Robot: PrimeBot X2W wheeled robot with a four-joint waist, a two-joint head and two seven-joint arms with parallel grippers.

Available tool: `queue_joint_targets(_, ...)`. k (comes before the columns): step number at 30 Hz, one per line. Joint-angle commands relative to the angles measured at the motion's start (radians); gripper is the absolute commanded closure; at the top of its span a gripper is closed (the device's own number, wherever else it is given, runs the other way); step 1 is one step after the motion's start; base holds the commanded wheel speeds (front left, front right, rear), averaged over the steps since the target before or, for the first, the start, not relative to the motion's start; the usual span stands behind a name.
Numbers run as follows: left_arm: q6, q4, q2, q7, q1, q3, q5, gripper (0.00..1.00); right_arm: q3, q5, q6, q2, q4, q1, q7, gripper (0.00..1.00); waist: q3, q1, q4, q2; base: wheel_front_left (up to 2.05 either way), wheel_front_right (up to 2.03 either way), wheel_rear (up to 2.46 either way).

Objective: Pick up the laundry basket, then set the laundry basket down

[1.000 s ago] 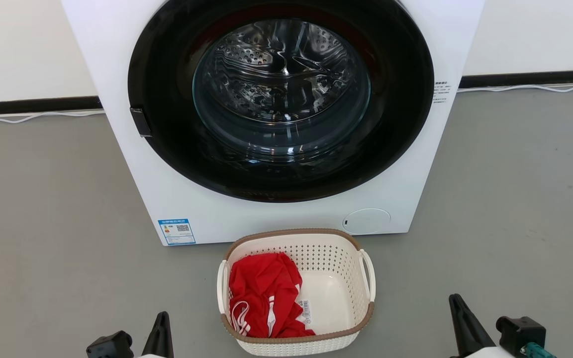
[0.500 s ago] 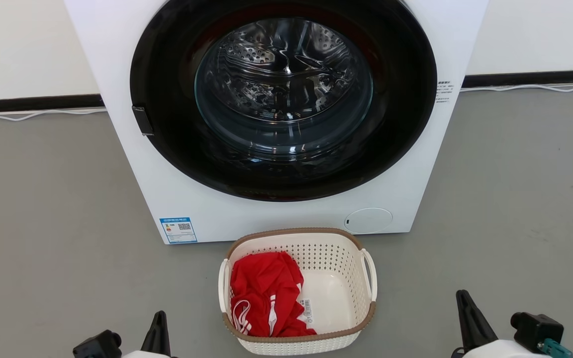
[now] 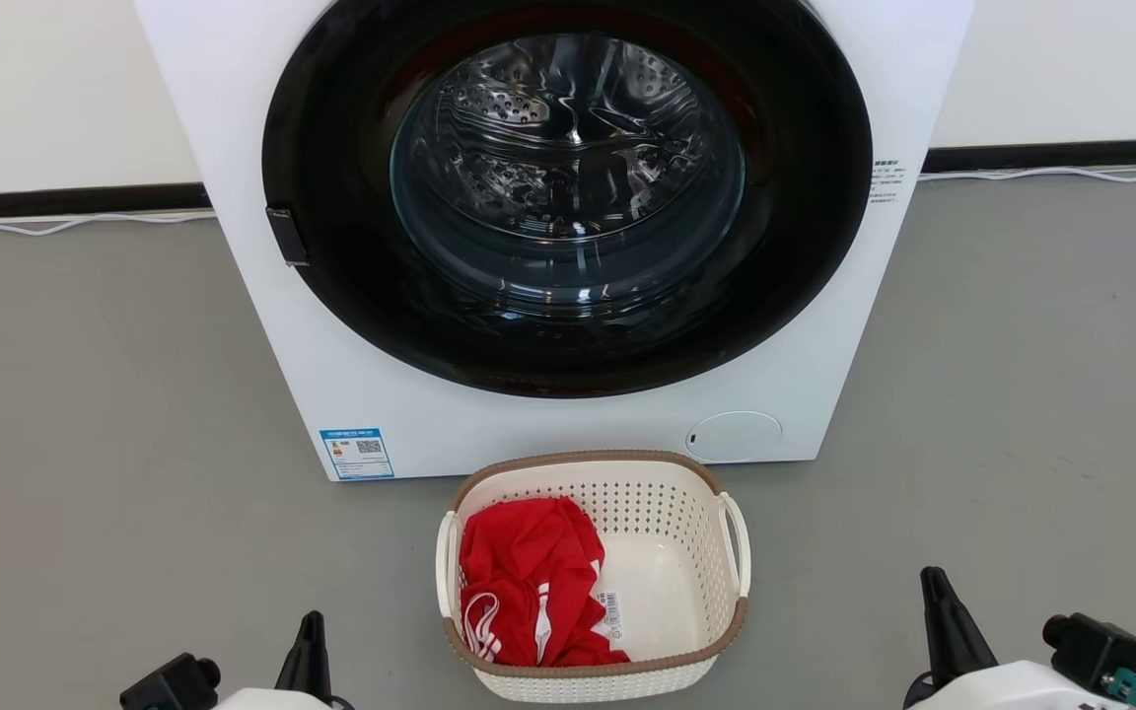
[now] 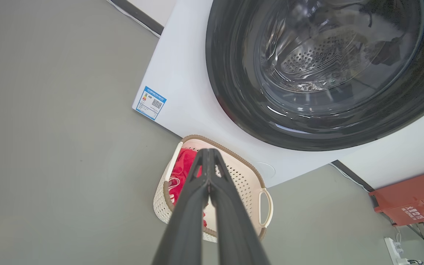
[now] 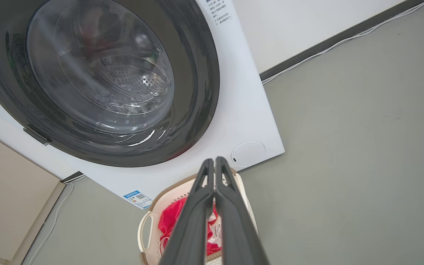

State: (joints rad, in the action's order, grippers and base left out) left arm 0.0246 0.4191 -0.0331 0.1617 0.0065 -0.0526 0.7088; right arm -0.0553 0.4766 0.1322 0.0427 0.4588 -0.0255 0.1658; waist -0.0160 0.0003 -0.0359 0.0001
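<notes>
The laundry basket [image 3: 662, 505], cream-white with a brown rim and white loop handles, stands on the grey floor just in front of the washing machine. A red garment with white stripes [image 3: 527, 577] lies in its left half. My left gripper [image 3: 312, 623] is at the lower left, shut and empty, well clear of the basket. My right gripper [image 3: 931, 577] is at the lower right, also shut and empty. In the left wrist view the shut gripper [image 4: 208, 151] points over the basket [image 4: 251, 177]. In the right wrist view the shut gripper [image 5: 214, 160] points over the basket [image 5: 146, 224].
The white washing machine [image 3: 568, 434] with its closed round dark door [image 3: 568, 187] rises right behind the basket. White cables [image 3: 65, 225] run along the dark skirting. A red box [image 4: 412, 200] sits by the wall off to one side. Grey floor [image 3: 1002, 394] spreads on both sides.
The head camera has shifted slightly, so the scene sits a little further right. Both grippers have drifted outward, the right one more, and stay shut. The basket has not moved.
</notes>
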Motion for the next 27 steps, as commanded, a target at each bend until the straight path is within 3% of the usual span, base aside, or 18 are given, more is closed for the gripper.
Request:
queue_joint_targets(1, -0.013, -0.032, -0.006, -0.006, -0.052, 0.017, 0.031, 1.00, 0.002, 0.039, 0.000, 0.004, -0.035, -0.042, -0.009, 1.00, 0.000, -0.0002, 0.001, -0.0001, 0.00, 0.00, 0.00)
queue_joint_targets(27, -0.052, -0.071, -0.009, -0.080, -0.069, 0.058, 0.268, 1.00, -0.014, 0.338, -0.001, 0.005, -0.084, -0.053, -0.083, 1.00, 0.005, -0.0002, 0.010, -0.0001, 0.00, 0.00, 0.00)
